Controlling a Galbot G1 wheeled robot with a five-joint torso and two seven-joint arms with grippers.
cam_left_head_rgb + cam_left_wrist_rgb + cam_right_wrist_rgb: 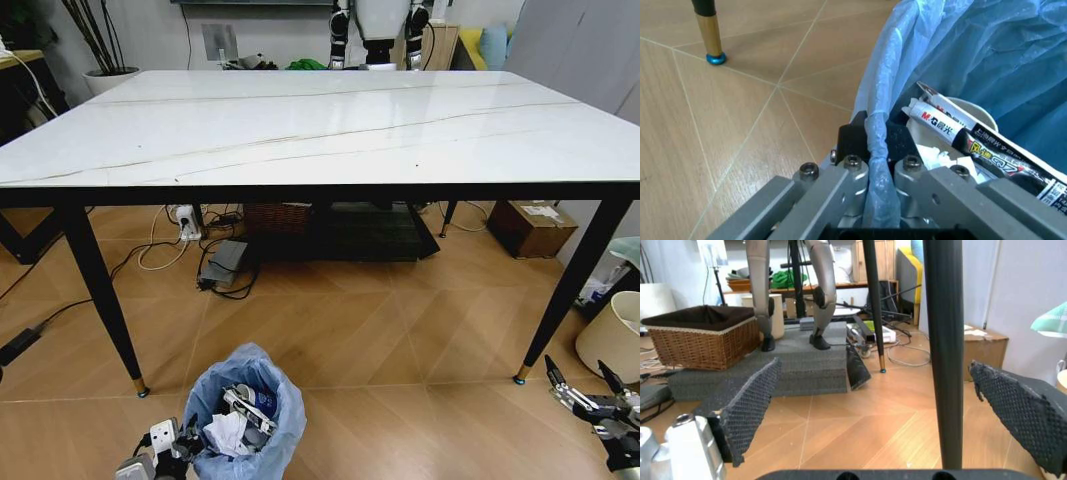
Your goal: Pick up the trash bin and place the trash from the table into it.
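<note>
Two grippers are low near the floor, one at each near corner of the scene. On the left, the left gripper (875, 150) has its fingers pinched together on the rim of the trash bin (245, 415), with the crinkled light-blue bag squeezed between the pads. The bin is on the wooden floor on the near left, just this side of the table's near left leg (104, 296). Inside it lies the trash (953, 132): a thin white printed tube, a black-and-white printed pack beside it, white crumpled tissue and something pale and round underneath. Over on the right, the right gripper (586, 385) hangs just above the floor with its fingers spread wide apart, holding nothing, close to the table's near right leg (943, 355); in its own wrist view that leg stands between the two dark textured pads (747, 407). The table (310, 125) stretches across the far side, its white veined top bare.
</note>
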